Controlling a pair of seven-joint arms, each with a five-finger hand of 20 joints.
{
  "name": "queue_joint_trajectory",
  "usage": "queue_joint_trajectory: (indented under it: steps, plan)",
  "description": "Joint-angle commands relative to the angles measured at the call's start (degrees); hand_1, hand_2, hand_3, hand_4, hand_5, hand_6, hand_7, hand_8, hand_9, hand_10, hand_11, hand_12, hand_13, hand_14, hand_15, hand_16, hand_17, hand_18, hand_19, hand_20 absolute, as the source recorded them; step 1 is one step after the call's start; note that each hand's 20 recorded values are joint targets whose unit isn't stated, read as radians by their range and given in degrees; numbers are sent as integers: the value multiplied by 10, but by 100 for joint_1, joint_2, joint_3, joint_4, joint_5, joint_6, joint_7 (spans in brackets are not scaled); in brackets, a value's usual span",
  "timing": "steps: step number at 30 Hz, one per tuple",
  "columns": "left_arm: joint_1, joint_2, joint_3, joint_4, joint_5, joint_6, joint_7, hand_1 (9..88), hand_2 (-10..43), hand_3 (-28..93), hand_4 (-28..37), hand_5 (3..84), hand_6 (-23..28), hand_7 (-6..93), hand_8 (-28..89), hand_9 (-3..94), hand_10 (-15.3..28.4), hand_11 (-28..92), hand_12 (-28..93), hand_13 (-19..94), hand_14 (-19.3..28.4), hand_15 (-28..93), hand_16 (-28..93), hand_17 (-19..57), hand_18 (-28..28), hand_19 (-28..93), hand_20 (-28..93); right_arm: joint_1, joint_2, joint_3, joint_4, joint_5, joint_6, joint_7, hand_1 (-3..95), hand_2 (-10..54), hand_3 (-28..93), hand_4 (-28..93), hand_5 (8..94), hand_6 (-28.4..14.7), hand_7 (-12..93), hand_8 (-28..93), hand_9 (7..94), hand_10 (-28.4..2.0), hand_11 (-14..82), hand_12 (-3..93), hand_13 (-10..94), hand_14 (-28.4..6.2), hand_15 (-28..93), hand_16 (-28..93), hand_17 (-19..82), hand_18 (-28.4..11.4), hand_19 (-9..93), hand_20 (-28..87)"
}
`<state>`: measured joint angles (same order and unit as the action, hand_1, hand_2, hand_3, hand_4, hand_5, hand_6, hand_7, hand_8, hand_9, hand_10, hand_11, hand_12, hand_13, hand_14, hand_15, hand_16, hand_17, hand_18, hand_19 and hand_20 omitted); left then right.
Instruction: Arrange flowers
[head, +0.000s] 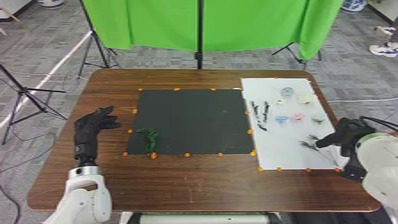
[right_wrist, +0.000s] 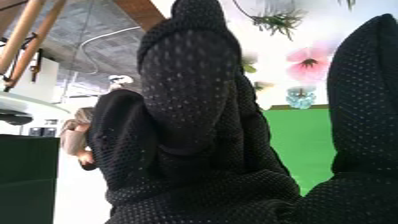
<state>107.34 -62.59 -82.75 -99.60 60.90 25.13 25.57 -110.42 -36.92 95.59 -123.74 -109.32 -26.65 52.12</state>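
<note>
In the head view, my right hand (head: 345, 134) is at the right edge of the white sheet (head: 271, 157), its fingers near the dark sprigs (head: 311, 145). Pink (head: 298, 117), blue (head: 282, 119) and pale flower heads (head: 305, 99) lie on that sheet, with dark stems (head: 265, 112) along its left side. A green leafy piece (head: 149, 140) rests on the black mat (head: 191, 117). Left of the mat is my left hand (head: 89, 127), closed. The right wrist view has my right hand (right_wrist: 191, 95) nearly closed, with a pink flower (right_wrist: 307, 65), a blue flower (right_wrist: 301, 97) and a sprig (right_wrist: 277, 21) beyond.
Small orange markers (head: 154, 155) line the mat and the sheet on the brown table (head: 195, 182). Behind the table hangs a green cloth (head: 169, 25) on a stand, with thin tripods (head: 27, 90) on the floor.
</note>
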Motion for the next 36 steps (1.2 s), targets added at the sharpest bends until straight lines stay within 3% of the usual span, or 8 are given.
queue_joint_trajectory:
  steps: [1,16,22,23,24,26,28,36]
  plan:
    - [97,-185,152,176,60,-127,-75,279,67,576,-240,633,81,83,-46,647,171,231,141,617,211,400,-28,190,240,628,204,-246,-124,-134,295,-1025,276,-432,356,-95,569,-184,671,-82,138,-45,865,-155,168,177,937,-23,516,214,670,-96,906,349]
    - [110,-244,135,191,55,-157,-82,280,67,575,-239,633,82,83,-46,647,171,230,141,617,210,401,-27,189,240,627,205,-286,-310,-350,402,-652,436,-162,387,-95,563,-183,670,-83,139,-49,861,-155,165,171,937,-21,509,215,671,-92,897,354]
    - [107,-249,131,197,52,-160,-78,280,66,575,-238,633,82,83,-46,647,171,230,140,617,211,401,-27,190,240,627,205,-441,-295,-400,502,-1138,1038,-438,485,-95,586,-206,695,-71,174,-51,885,-142,195,179,937,-17,528,206,681,-89,889,362]
    - [95,-253,133,205,47,-167,-78,280,66,575,-238,633,82,83,-46,647,171,230,140,618,210,400,-28,190,240,627,205,-512,-295,-384,505,-1183,1216,-503,525,-95,566,-204,705,-64,184,39,902,-131,192,218,937,-15,541,199,686,-88,886,374]
    - [86,-255,137,207,49,-164,-77,281,66,575,-238,633,82,83,-46,647,171,230,140,618,211,401,-27,190,240,627,205,-550,-296,-384,510,-1179,1355,-530,565,-95,517,-186,711,-60,190,107,915,-122,181,253,937,-12,551,195,689,-87,884,382]
    - [83,-260,137,211,48,-164,-67,281,66,574,-238,634,82,83,-46,646,171,231,141,618,210,402,-27,190,240,627,205,-587,-309,-426,526,-1057,1619,-502,779,-95,-3,166,729,-46,220,195,930,-109,200,301,937,-9,565,186,701,-85,873,413]
    - [82,-269,140,213,47,-174,-69,281,66,575,-238,634,82,83,-46,646,171,231,141,618,210,402,-27,190,240,627,205,-627,-324,-452,531,-891,1800,-462,897,-95,-260,327,746,-34,274,226,937,-99,244,320,937,-9,584,189,704,-89,879,424]
    - [91,-257,143,203,15,-161,-46,281,66,574,-237,635,82,82,-46,647,171,231,141,618,210,402,-28,189,240,628,205,-591,-312,-446,519,-714,2280,-442,914,-95,-270,456,776,-34,313,230,937,-101,326,268,937,-3,616,173,719,-95,893,408]
